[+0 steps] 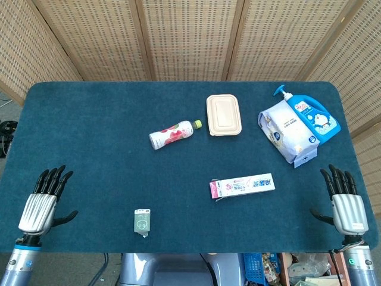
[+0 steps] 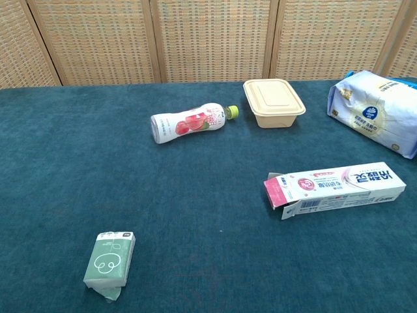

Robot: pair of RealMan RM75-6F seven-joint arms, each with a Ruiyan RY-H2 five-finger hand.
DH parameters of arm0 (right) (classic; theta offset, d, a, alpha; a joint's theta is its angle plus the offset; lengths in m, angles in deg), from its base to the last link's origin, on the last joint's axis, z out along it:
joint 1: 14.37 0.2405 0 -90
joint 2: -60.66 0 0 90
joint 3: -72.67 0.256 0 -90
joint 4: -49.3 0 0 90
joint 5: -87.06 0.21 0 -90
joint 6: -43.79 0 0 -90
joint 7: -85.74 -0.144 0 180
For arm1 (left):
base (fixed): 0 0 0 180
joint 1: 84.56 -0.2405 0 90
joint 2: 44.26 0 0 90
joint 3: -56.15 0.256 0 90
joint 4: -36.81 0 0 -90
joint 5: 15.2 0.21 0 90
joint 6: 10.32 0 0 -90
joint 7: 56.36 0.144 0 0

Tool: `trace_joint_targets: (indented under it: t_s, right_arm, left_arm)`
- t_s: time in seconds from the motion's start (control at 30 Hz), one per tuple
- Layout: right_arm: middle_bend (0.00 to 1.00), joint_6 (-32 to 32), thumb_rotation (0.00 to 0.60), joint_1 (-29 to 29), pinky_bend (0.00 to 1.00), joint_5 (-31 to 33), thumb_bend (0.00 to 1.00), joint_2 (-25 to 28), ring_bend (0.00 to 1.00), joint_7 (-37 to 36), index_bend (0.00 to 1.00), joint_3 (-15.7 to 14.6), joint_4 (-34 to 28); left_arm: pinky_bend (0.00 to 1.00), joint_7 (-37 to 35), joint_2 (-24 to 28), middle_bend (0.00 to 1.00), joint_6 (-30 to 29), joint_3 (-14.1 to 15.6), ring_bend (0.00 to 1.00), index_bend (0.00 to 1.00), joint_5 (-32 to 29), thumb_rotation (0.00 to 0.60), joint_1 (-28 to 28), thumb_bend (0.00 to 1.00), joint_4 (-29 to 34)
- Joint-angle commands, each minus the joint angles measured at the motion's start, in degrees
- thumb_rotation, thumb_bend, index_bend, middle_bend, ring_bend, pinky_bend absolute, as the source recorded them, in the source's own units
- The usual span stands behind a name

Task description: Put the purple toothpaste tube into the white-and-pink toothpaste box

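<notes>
1. Woven cane screens stand behind the table (image 1: pixel 89 119), which is covered in dark teal felt.
2. My left hand (image 1: pixel 41 202) sits over the near left edge, fingers spread apart and holding nothing; the chest view does not catch it.
3. My right hand (image 1: pixel 346 204) is over the near right edge, fingers likewise apart and empty.
4. Lying flat between them, nearer my right, is the white-and-pink toothpaste box (image 2: pixel 335 188), its pink end flap open toward the left. I cannot see the purple tube anywhere.
5. A small green tissue pack (image 2: pixel 110 258) lies near the front edge.
6. Further back lie a pink-labelled drink bottle (image 2: pixel 189 122) on its side and a beige lidded container (image 2: pixel 273 102).
7. A white pack of tissues rests against a blue pump bottle (image 1: pixel 309 113) at far right.
</notes>
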Motion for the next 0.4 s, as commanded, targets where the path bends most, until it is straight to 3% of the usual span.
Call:
trace_joint_targets:
  t_s: [0.03,0.4]
  right_arm:
    - [0.0,-0.8,0.6,-0.1,0.0,-0.2,0.05,0.1,0.0,-0.3,0.03,0.3,-0.5]
    - [0.0,-1.0,0.6,-0.2,0.0,-4.2,0.04,-1.1,0.0,1.6,0.03,0.6,-1.5]
  left_arm:
    - [0.0,-0.9,0.3,0.0,-0.8,-0.4,0.0,0.07,0.3,0.6,-0.4,0.15,-0.4]
    - [0.0,-2.0,-0.2,0.0,-0.9,-1.8,0.0,0.07,0.0,0.6,-0.9,0.16,-1.4]
